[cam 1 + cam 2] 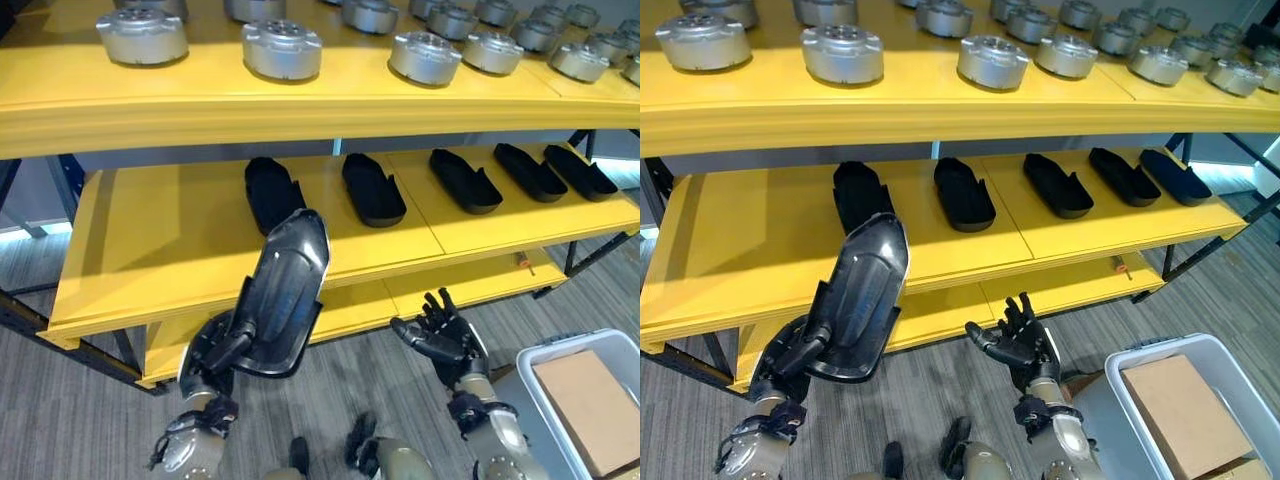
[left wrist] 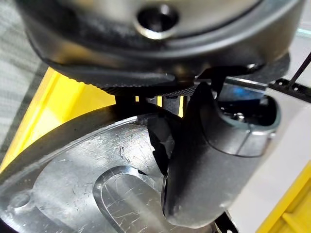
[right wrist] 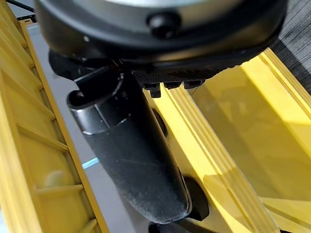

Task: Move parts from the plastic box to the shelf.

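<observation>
No text, label, number or sign can be read anywhere. The yellow shelf (image 1: 200,250), the black parts (image 1: 373,188) lying on it, the silver round parts (image 1: 282,48) on the upper level, the plastic box (image 1: 560,352) at near right and the cardboard (image 1: 592,405) inside it all carry no legible print.

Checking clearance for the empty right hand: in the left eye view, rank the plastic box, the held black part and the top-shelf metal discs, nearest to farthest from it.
From the right hand:
1. Plastic box, low right.
2. Held black part, in the left hand.
3. Metal discs, on the top shelf.
</observation>
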You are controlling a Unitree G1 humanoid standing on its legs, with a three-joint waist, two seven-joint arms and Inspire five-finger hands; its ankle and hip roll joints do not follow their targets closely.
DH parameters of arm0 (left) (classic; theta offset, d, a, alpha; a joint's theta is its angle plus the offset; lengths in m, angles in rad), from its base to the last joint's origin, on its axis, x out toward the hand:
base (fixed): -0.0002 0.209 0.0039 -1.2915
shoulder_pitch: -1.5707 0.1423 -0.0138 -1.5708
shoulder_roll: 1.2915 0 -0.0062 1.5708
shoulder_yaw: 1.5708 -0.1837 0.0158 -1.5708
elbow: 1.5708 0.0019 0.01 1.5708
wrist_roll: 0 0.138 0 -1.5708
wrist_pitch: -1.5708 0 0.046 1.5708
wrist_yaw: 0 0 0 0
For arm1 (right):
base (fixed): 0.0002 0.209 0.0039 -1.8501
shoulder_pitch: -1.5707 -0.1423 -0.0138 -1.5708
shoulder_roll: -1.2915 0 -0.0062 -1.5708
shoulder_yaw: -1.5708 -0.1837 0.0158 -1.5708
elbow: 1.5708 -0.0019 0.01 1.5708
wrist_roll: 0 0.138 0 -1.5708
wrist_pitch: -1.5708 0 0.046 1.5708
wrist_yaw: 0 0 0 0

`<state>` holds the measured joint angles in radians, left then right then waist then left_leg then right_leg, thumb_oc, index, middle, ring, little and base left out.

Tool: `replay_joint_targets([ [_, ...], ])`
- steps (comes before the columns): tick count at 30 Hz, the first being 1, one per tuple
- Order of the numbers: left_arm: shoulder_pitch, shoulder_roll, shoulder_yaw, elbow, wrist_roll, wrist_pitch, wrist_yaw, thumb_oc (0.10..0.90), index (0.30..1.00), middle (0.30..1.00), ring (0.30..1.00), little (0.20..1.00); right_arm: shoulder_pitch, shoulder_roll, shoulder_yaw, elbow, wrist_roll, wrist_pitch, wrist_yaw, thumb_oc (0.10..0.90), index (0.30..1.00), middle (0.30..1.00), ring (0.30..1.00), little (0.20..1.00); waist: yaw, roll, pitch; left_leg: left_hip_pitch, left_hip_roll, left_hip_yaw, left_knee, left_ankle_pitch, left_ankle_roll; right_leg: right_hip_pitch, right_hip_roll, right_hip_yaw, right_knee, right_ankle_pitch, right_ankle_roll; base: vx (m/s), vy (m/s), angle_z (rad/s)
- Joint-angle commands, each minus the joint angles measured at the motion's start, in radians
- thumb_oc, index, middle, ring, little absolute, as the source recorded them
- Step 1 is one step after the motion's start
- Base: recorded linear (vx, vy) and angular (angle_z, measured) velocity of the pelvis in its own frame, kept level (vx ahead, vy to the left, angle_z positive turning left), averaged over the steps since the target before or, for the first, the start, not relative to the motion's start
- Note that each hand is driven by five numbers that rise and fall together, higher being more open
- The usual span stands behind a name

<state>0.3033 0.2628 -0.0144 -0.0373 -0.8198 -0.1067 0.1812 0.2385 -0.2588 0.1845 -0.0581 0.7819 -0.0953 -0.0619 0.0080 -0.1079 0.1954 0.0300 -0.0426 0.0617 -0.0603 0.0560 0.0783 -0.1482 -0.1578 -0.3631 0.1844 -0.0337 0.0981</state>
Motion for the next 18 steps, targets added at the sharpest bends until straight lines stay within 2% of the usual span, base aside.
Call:
replay_joint_targets([
  [1,-0.046,0.021,0.039,-0.150,-0.024,-0.092,-0.085,0.400,0.300,0.300,0.300,0.300,-0.101,-0.024,-0.030,-0.041,0.026,-0.093,0.030,0.900,1.000,1.000,1.000,1.000,0.012,-0.002,-0.084,0.074,0.029,0.031,-0.020,-0.103,-0.034,0.109,0.048,-0.032,-0.140,0.073,0.000,0.15,-0.082,-0.10],
  [5,-0.035,0.022,0.040,-0.151,-0.035,-0.090,-0.086,0.400,0.300,0.300,0.300,0.300,-0.093,-0.031,-0.031,-0.042,0.035,-0.091,0.037,0.900,1.000,1.000,1.000,1.000,0.015,0.002,-0.090,0.064,0.038,0.034,0.041,-0.135,-0.036,0.128,0.056,-0.027,-0.139,0.050,-0.014,0.09,-0.065,-0.12],
  [6,-0.035,0.024,0.040,-0.152,-0.036,-0.093,-0.087,0.400,0.300,0.300,0.300,0.300,-0.094,-0.038,-0.032,-0.037,0.039,-0.090,0.044,0.900,1.000,1.000,1.000,1.000,0.017,0.001,-0.082,0.039,0.043,0.033,0.109,-0.162,-0.039,0.140,0.057,-0.026,-0.143,0.041,-0.023,0.06,-0.112,-0.04],
  [9,-0.052,0.036,0.036,-0.169,-0.053,-0.106,-0.085,0.400,0.300,0.300,0.300,0.300,-0.110,-0.058,-0.025,-0.030,0.045,-0.100,0.042,0.900,1.000,1.000,1.000,1.000,0.025,0.006,-0.044,-0.082,0.049,0.027,0.318,-0.191,-0.072,0.146,0.053,-0.037,-0.142,0.019,-0.049,-0.06,-0.093,0.06],
  [11,-0.066,0.043,0.028,-0.172,-0.063,-0.116,-0.085,0.400,0.300,0.300,0.300,0.300,-0.123,-0.078,-0.017,-0.028,0.047,-0.105,0.046,0.900,1.000,1.000,1.000,1.000,0.037,0.012,-0.010,-0.157,0.053,0.010,0.483,-0.159,-0.111,0.160,0.052,-0.053,-0.144,0.011,-0.073,-0.07,-0.057,0.18],
  [12,-0.071,0.043,0.026,-0.173,-0.065,-0.118,-0.083,0.400,0.300,0.300,0.300,0.300,-0.124,-0.084,-0.020,-0.033,0.046,-0.106,0.048,0.900,1.000,1.000,1.000,1.000,0.039,0.013,-0.004,-0.175,0.067,0.009,0.523,-0.142,-0.124,0.166,0.054,-0.061,-0.148,0.005,-0.079,0.04,-0.043,0.12],
  [13,-0.071,0.043,0.025,-0.176,-0.069,-0.117,-0.083,0.400,0.300,0.300,0.300,0.300,-0.122,-0.087,-0.022,-0.037,0.049,-0.111,0.049,0.900,1.000,1.000,1.000,1.000,0.039,0.020,-0.003,-0.163,0.109,0.014,0.531,-0.157,-0.138,0.182,0.067,-0.059,-0.150,-0.013,-0.075,0.08,-0.021,0.08],
  [14,-0.072,0.048,0.027,-0.182,-0.069,-0.114,-0.082,0.400,0.300,0.300,0.300,0.300,-0.122,-0.088,-0.024,-0.039,0.051,-0.117,0.045,0.900,1.000,1.000,1.000,1.000,0.035,0.015,-0.002,-0.156,0.173,0.045,0.531,-0.152,-0.141,0.191,0.063,-0.066,-0.157,-0.012,-0.075,0.12,0.019,0.25],
  [15,-0.072,0.050,0.026,-0.185,-0.070,-0.109,-0.083,0.400,0.300,0.300,0.300,0.300,-0.121,-0.088,-0.027,-0.039,0.054,-0.118,0.039,0.900,1.000,1.000,1.000,1.000,0.030,0.009,-0.004,-0.136,0.224,0.061,0.493,-0.151,-0.140,0.197,0.054,-0.073,-0.160,-0.010,-0.070,0.06,0.112,0.25],
  [16,-0.069,0.050,0.026,-0.195,-0.075,-0.110,-0.082,0.400,0.300,0.300,0.300,0.300,-0.121,-0.084,-0.023,-0.042,0.058,-0.117,0.040,0.900,1.000,1.000,1.000,1.000,0.030,0.004,-0.006,-0.109,0.299,0.057,0.418,-0.122,-0.152,0.200,0.038,-0.076,-0.161,-0.009,-0.058,0.05,0.101,0.38],
  [17,-0.068,0.051,0.027,-0.196,-0.075,-0.110,-0.081,0.400,0.300,0.300,0.300,0.300,-0.120,-0.084,-0.022,-0.042,0.058,-0.117,0.040,0.900,1.000,1.000,1.000,1.000,0.031,0.004,-0.005,-0.102,0.299,0.059,0.409,-0.118,-0.154,0.202,0.039,-0.076,-0.161,-0.010,-0.059,0.04,0.107,0.45],
  [18,-0.062,0.051,0.027,-0.197,-0.076,-0.107,-0.085,0.400,0.300,0.300,0.300,0.300,-0.116,-0.082,-0.023,-0.043,0.060,-0.114,0.037,0.900,1.000,1.000,1.000,1.000,0.029,0.004,-0.011,-0.075,0.331,0.059,0.351,-0.092,-0.162,0.208,0.033,-0.080,-0.166,-0.012,-0.053,0.06,0.134,0.54],
])
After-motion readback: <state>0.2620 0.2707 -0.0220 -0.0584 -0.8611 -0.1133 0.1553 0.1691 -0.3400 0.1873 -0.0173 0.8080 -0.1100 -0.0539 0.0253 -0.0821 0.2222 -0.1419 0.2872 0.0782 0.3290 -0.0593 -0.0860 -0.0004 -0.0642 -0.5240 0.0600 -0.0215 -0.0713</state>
